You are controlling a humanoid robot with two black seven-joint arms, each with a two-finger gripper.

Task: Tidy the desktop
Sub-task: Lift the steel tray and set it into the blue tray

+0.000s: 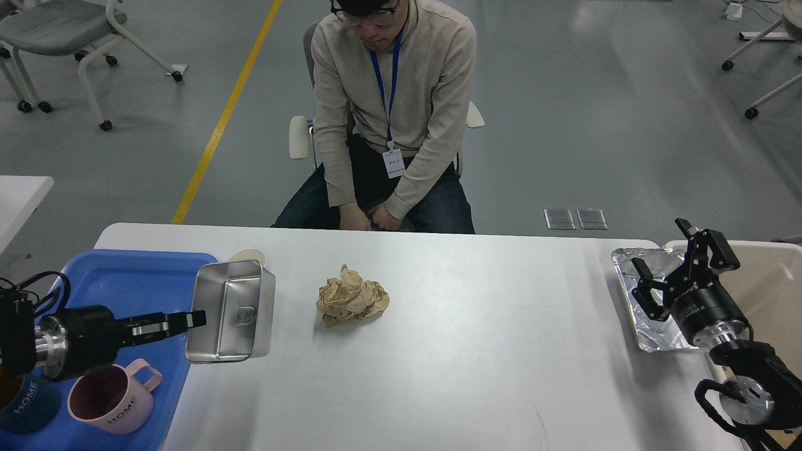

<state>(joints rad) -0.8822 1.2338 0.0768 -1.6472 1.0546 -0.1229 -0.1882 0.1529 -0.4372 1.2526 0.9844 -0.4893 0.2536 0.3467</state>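
Observation:
The white desktop [476,351] fills the lower view. My left gripper [191,321] is shut on the left rim of a steel rectangular box [233,311] and holds it in the air near the right edge of the blue tray [119,282]. The box hides most of a white paper cup [249,255] behind it. A crumpled brown paper ball [351,299] lies mid-table. My right gripper [670,272] is open and empty above a foil tray [645,326] at the right edge.
A pink mug [109,404] and a dark blue mug [22,404] stand in the blue tray. A beige bin [774,282] stands beyond the right table edge. A seated person [388,119] faces the far edge.

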